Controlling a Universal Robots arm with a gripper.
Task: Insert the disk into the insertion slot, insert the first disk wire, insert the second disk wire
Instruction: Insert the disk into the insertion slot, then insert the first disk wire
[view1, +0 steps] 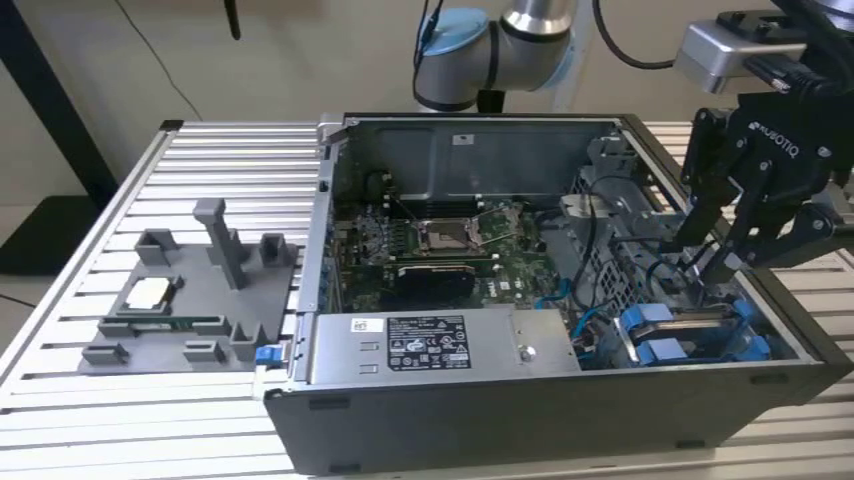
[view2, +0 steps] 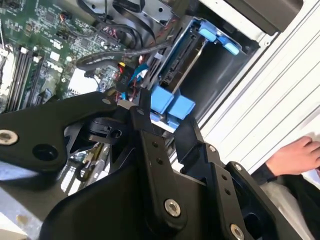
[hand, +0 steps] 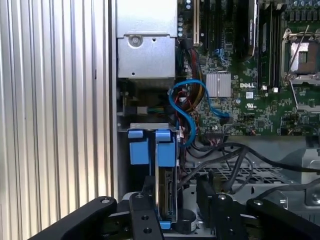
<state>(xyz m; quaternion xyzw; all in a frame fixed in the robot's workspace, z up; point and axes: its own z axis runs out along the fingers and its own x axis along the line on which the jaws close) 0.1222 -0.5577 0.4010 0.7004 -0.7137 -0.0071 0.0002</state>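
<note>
The open computer case (view1: 534, 420) lies on the slatted worktop (view1: 80, 240). The arm's black hand (view1: 701, 258) reaches down into the case's corner next to the silver power-supply box (view1: 441, 345).

The disk (view1: 683, 322) stands on edge in that corner, in its bright blue frame, seated in the insertion slot (view2: 225, 80).

In the first wrist view the hand (hand: 176, 187) is open. Its fingers (hand: 149, 190) are spread to either side of the disk's (hand: 166, 172) near edge, with a clear gap on one side, so it grips nothing. This view also shows a blue cable (hand: 187, 107) looping from the motherboard (hand: 240, 75) toward the disk, which the exterior view also shows in part.

The second wrist view sees the hand (view2: 165, 117) from the other side, with the disk's (view2: 186, 57) grey face and blue tabs just past the fingertips. Outside the case's wall it also catches a person's arm (view2: 292, 157) in a dark sleeve.

The exterior view shows a grey tray (view1: 187, 300) of fixtures on the worktop, beside the case on the exterior view's left.
</note>
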